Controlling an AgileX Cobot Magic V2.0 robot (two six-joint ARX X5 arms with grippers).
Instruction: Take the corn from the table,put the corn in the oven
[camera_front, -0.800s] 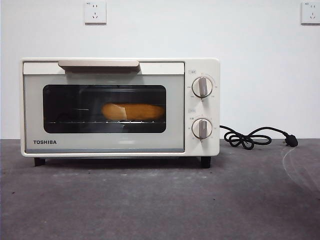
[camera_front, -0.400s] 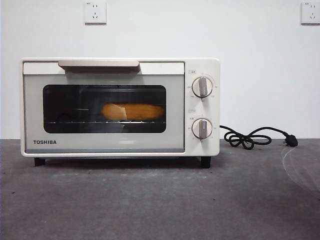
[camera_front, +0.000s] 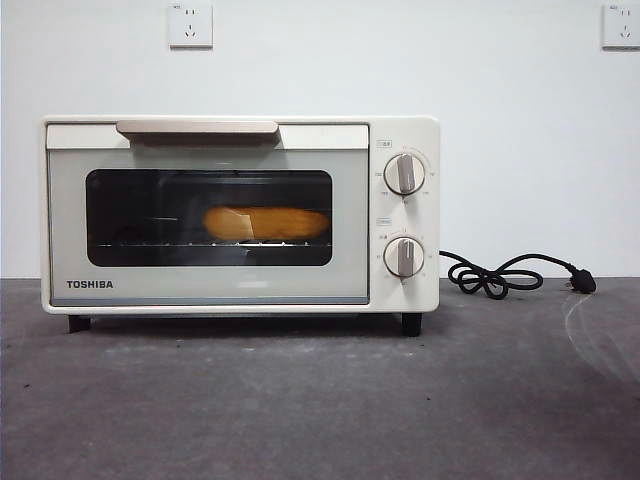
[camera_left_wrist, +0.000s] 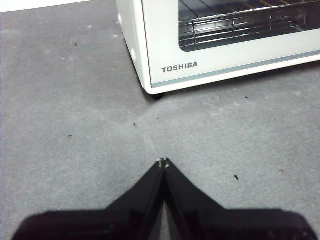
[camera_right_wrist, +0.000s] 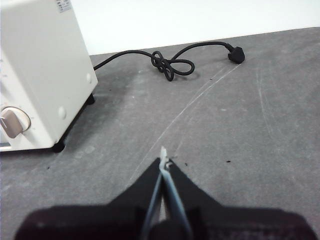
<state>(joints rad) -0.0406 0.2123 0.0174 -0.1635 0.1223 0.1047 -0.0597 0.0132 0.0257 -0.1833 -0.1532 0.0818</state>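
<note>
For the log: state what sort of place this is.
Likely a robot test bench, not a kitchen: a lone oven with its cord unplugged on a bare grey table, plain white wall with sockets behind.

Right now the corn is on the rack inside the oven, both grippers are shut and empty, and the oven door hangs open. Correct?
Not quite: the oven door is closed. The front view shows the corn on the rack behind the shut glass door. The rest holds: the left gripper and right gripper are shut and empty.

A lab-like test bench: bare white wall (camera_front: 520, 120), grey table (camera_front: 320, 400), lone oven (camera_front: 240, 215).
</note>
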